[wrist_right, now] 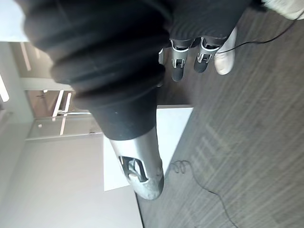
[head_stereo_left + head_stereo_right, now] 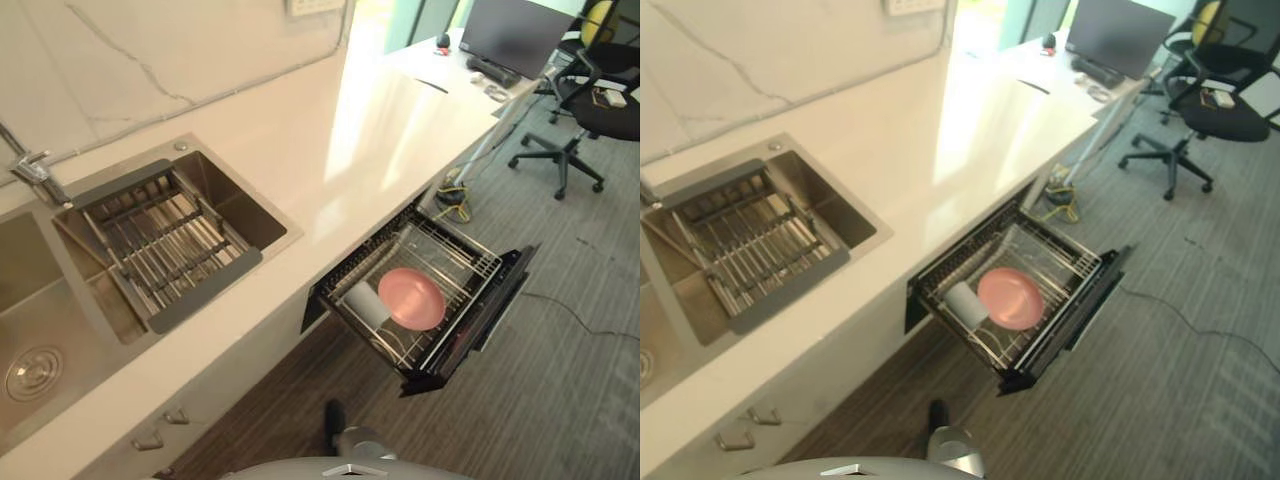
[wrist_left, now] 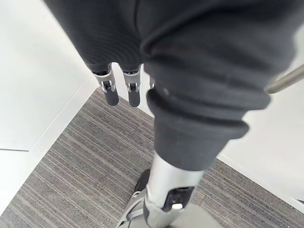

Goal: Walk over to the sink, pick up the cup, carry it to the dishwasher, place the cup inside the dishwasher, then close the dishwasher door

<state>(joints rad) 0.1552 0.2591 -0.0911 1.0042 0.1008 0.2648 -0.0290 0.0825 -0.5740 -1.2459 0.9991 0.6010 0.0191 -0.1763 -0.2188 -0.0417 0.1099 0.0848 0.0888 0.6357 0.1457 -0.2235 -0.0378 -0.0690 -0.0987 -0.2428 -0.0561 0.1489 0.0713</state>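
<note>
We find the cup [image 2: 366, 302] on its side in the open dishwasher drawer [image 2: 500, 290], nearer the right hand [image 1: 177, 61] than the left hand [image 3: 110, 88], both slack-fingered and empty.

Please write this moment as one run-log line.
dishwasher: open | cup: lying in its rack beside pink plate | left hand: open, empty | right hand: open, empty
</note>
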